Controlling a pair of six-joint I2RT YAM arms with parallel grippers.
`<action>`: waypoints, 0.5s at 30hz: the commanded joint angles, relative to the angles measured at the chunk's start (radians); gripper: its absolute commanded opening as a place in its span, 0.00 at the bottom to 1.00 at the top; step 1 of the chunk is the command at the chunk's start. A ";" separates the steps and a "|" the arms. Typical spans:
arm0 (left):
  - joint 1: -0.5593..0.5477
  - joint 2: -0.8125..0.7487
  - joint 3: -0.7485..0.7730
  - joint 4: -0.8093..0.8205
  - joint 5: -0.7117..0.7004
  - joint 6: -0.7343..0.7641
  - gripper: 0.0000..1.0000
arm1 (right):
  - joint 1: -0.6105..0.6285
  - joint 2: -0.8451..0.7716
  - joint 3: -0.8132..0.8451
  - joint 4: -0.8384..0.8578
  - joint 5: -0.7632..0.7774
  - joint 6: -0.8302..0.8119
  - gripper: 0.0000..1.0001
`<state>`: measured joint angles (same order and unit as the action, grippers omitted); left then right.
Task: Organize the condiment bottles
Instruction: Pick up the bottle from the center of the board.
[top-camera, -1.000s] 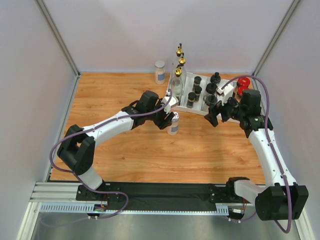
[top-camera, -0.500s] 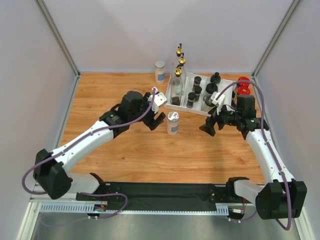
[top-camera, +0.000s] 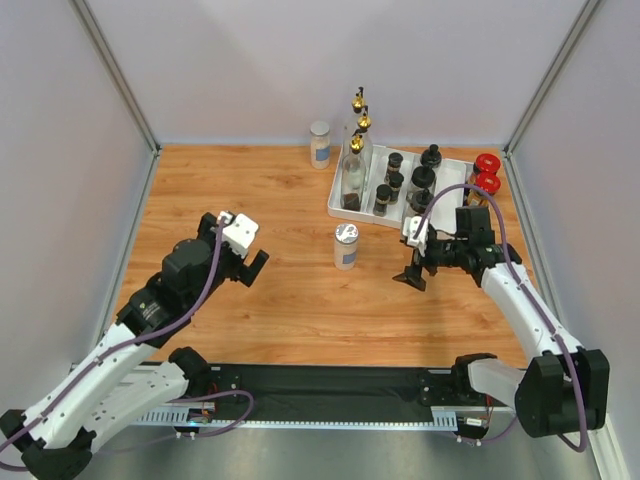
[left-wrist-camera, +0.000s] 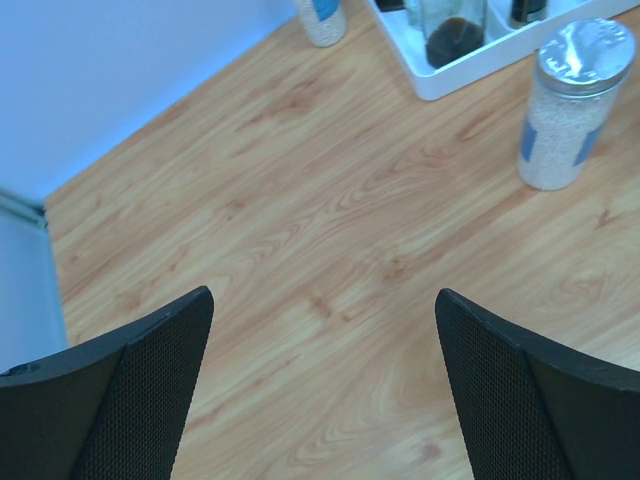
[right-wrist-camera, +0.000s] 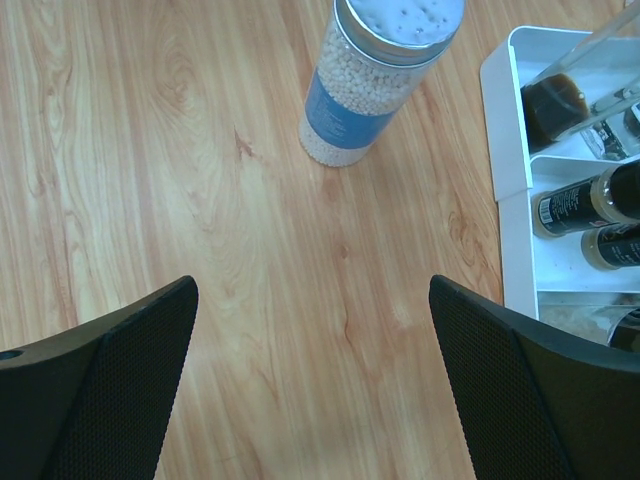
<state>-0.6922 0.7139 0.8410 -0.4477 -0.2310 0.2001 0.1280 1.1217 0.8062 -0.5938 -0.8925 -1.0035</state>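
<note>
A silver-lidded clear jar (top-camera: 345, 246) of white grains with a blue label stands upright and alone on the wood, in front of the white tray (top-camera: 338, 207). The left wrist view shows this jar (left-wrist-camera: 572, 110) at the upper right, and the right wrist view shows it (right-wrist-camera: 375, 80) at the top. My left gripper (top-camera: 238, 248) (left-wrist-camera: 325, 380) is open and empty, well left of the jar. My right gripper (top-camera: 410, 258) (right-wrist-camera: 315, 380) is open and empty, just right of it. The gold-spouted bottles (top-camera: 355, 160) and black-capped spice jars (top-camera: 395, 180) stand in the tray.
A second silver-lidded jar (top-camera: 320, 144) stands at the back wall, left of the tray. Two red-lidded jars (top-camera: 487, 170) stand at the tray's right end. A bottle holding dark liquid (right-wrist-camera: 560, 100) stands in the tray's near corner. Walls close the table on three sides.
My left gripper opened, let go of the silver-lidded jar and drew back to the left. The jar stays standing. My right gripper, still open, came down toward the table right of the jar.
</note>
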 joint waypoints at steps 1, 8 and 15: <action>0.000 -0.066 -0.055 0.015 -0.140 0.010 1.00 | 0.016 0.041 0.068 0.019 0.042 -0.002 1.00; 0.000 -0.090 -0.086 0.040 -0.154 -0.008 1.00 | 0.136 0.153 0.143 0.146 0.276 0.201 1.00; 0.002 -0.097 -0.092 0.040 -0.177 -0.010 1.00 | 0.260 0.286 0.240 0.183 0.424 0.264 1.00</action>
<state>-0.6922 0.6292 0.7517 -0.4370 -0.3798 0.1967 0.3485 1.3563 0.9562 -0.4686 -0.5682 -0.8078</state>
